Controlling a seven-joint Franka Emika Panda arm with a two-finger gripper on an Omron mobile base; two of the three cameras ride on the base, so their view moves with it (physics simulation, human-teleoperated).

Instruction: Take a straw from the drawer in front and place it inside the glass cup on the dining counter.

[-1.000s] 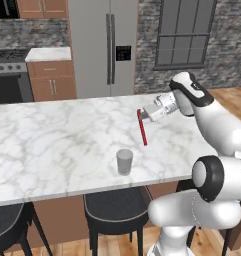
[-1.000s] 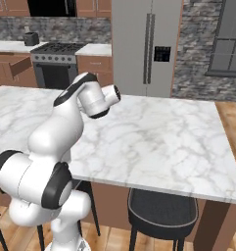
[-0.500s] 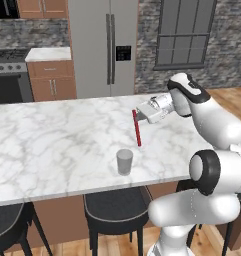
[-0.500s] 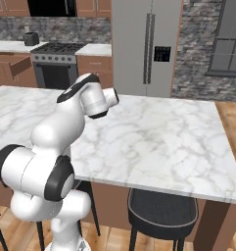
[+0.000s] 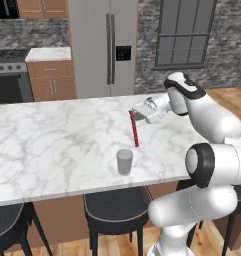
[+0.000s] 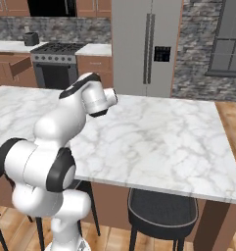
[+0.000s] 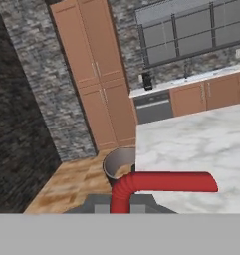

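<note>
Marble surface [image 5: 52, 145] is holding the glass cup [image 5: 124, 161]. Jaws are gripping the red straw [image 5: 134, 129], hanging it upright just behind the cup, probably so it drops in.

— Sort of place?
— A home kitchen, rendered. Tall steel double-door fridge [image 5: 108, 47] against the back wall, black gas range [image 6: 56, 67] set between brown wooden cabinets [image 5: 51, 80].
— More signs?
— Long white grey-veined marble tabletop [image 5: 52, 145] on a brown wood base, with black round stools [image 5: 116, 207] tucked beneath. Dark stone walls, a grey-paned window [image 5: 186, 32], wood plank floor [image 6: 114, 235]. From the hand view, tall brown pantry doors [image 7: 94, 74] and a dishwasher [image 7: 152, 107] under a far worktop.
</note>
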